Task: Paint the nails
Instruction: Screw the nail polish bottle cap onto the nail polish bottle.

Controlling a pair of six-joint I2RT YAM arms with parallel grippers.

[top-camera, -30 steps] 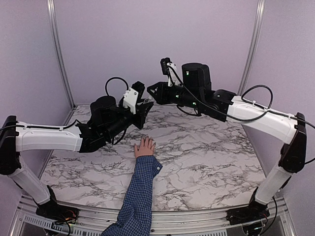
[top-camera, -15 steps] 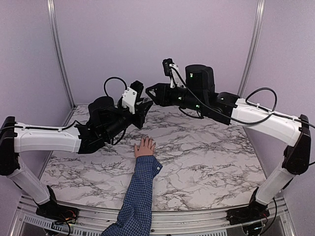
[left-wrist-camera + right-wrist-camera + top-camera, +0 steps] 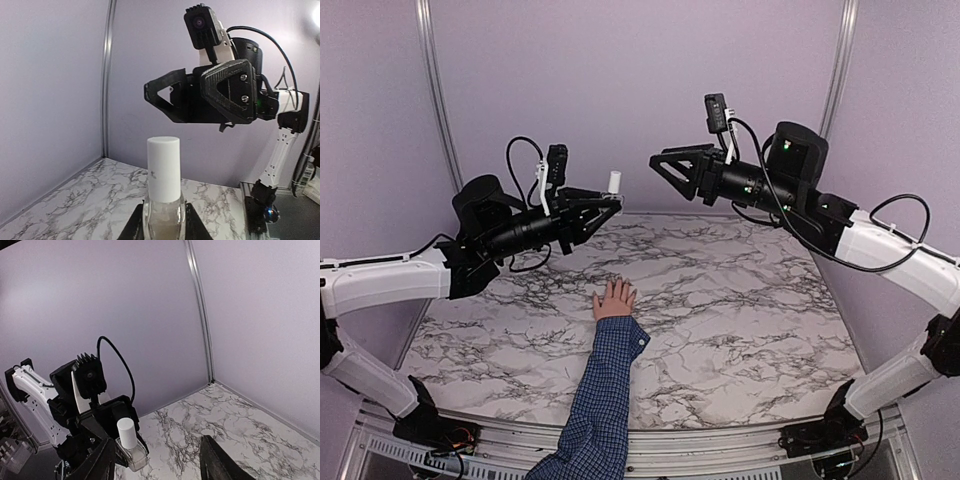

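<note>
Your left tool (image 3: pixel 608 206) is clenched on a small clear bottle (image 3: pixel 163 212) with a white cap (image 3: pixel 163 167), held upright high above the tabletop (image 3: pixel 750 300). Your right tool (image 3: pixel 667 166) hangs released, its jaws spread with nothing between them. It faces the bottle from the right and does not touch it. Below and between the two tools, a small hand (image 3: pixel 613 300) lies flat on the marble tabletop, fingers spread and pointing away from the arm bases, in a blue checked sleeve (image 3: pixel 605 390). The nails (image 3: pixel 617 285) sit at its fingertips, too small to make out.
</note>
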